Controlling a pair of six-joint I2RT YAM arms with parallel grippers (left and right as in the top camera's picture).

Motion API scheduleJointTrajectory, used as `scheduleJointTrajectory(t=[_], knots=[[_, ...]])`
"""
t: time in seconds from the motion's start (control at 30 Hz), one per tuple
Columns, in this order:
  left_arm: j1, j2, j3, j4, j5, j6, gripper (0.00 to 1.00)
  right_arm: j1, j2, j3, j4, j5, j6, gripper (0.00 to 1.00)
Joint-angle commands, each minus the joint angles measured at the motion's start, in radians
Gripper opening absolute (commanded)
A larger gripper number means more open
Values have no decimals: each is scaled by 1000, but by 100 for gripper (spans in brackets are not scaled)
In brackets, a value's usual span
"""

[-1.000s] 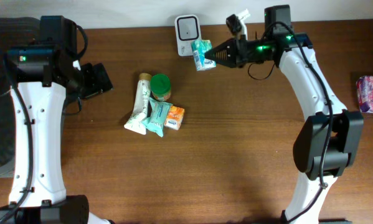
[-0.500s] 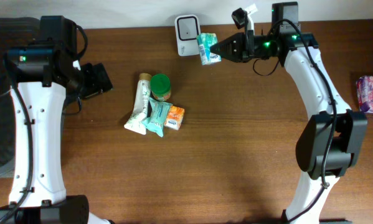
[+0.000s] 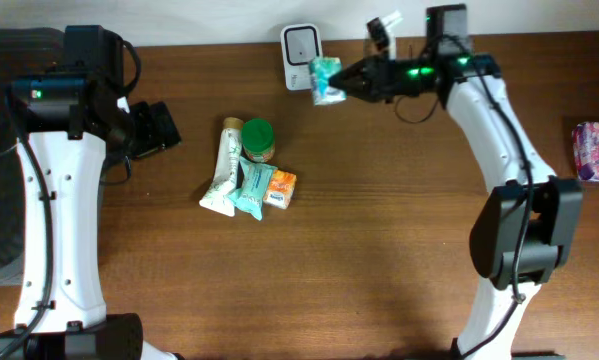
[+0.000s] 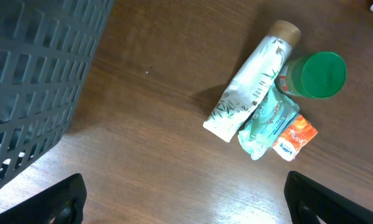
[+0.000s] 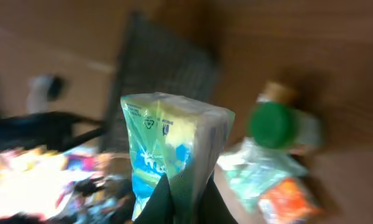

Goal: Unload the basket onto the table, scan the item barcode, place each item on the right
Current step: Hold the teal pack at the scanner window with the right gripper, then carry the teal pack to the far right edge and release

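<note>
My right gripper is shut on a green and blue packet, holding it in the air just right of the white barcode scanner at the table's back edge. Up close in the right wrist view the packet stands upright, pinched at its bottom by my black fingers. My left gripper hangs open and empty at the far left. In its wrist view both wide-apart fingertips sit at the lower corners over bare wood.
A pile lies mid-table: a white tube, a green-lidded jar, a teal pouch and an orange sachet. A dark mesh basket stands at the left edge. A pink pack lies far right.
The right gripper has swung the packet up and then slightly left, closer to the scanner, turning it as it went. The left arm has not moved.
</note>
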State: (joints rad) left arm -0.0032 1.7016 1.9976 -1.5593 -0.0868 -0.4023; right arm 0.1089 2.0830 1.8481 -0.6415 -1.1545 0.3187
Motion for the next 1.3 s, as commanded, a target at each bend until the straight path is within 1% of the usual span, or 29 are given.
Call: scheduleJointTrajectory(t=[0.0, 0.03, 0.07, 0.1, 0.13, 0.17, 0.2, 0.23, 0.27, 0.4, 0.47, 0.5, 0.6, 0.73, 0.8, 0.83, 0.87, 1.1, 1.13, 1.17, 1.2, 1.27], knots=[[5, -18, 0, -1, -8, -8, 99, 87, 0, -2, -18, 599, 8, 4], [5, -18, 0, -2, -8, -8, 99, 115, 0, -2, -16, 785, -22, 4], [5, -18, 0, -2, -8, -8, 99, 142, 0, -2, -14, 947, -99, 4], [5, -18, 0, -1, -8, -9, 99, 161, 0, -2, -7, 1049, -156, 4], [5, -18, 0, -1, -8, -8, 99, 186, 0, -2, 17, 1181, -246, 4], [5, -18, 0, -2, -8, -8, 99, 206, 0, -2, 58, 1279, -330, 4], [5, -18, 0, -2, -8, -8, 99, 217, 2, -2, 84, 1311, -370, 4], [5, -18, 0, -2, -8, -9, 99, 233, 2, -2, 145, 1336, -445, 4], [5, -18, 0, -1, -8, -8, 99, 239, 7, -2, 204, 1336, -476, 4], [6, -18, 0, -1, -8, -9, 99, 244, 81, -2, 489, 1336, -453, 4], [6, -18, 0, -2, -8, -9, 99, 249, 118, 0, 608, 1336, -474, 4], [6, -18, 0, -2, -8, -8, 99, 249, 132, 7, 632, 1335, -476, 4], [6, -18, 0, -2, -8, -8, 99, 249, 185, 72, 642, 1313, -476, 4], [6, -18, 0, -2, -8, -8, 99, 249, 315, 283, 517, 1285, -476, 4], [6, -18, 0, -2, -8, -9, 99, 251, 376, 318, 526, 1264, -602, 4], [6, -18, 0, -1, -8, -8, 99, 257, 389, 318, 524, 1269, -696, 4], [6, -18, 0, -1, -8, -8, 99, 264, 396, 317, 520, 1313, -759, 4], [6, -18, 0, -2, -8, -8, 99, 264, 410, 319, 496, 1326, -756, 4], [6, -18, 0, -2, -8, -8, 99, 264, 409, 331, 495, 1352, -743, 4], [6, -18, 0, -2, -8, -8, 99, 263, 408, 342, 495, 1384, -717, 4], [6, -18, 0, -1, -8, -8, 99, 258, 399, 369, 478, 1423, -654, 4], [6, -18, 0, -1, -8, -8, 99, 231, 375, 434, 396, 1421, -544, 4]])
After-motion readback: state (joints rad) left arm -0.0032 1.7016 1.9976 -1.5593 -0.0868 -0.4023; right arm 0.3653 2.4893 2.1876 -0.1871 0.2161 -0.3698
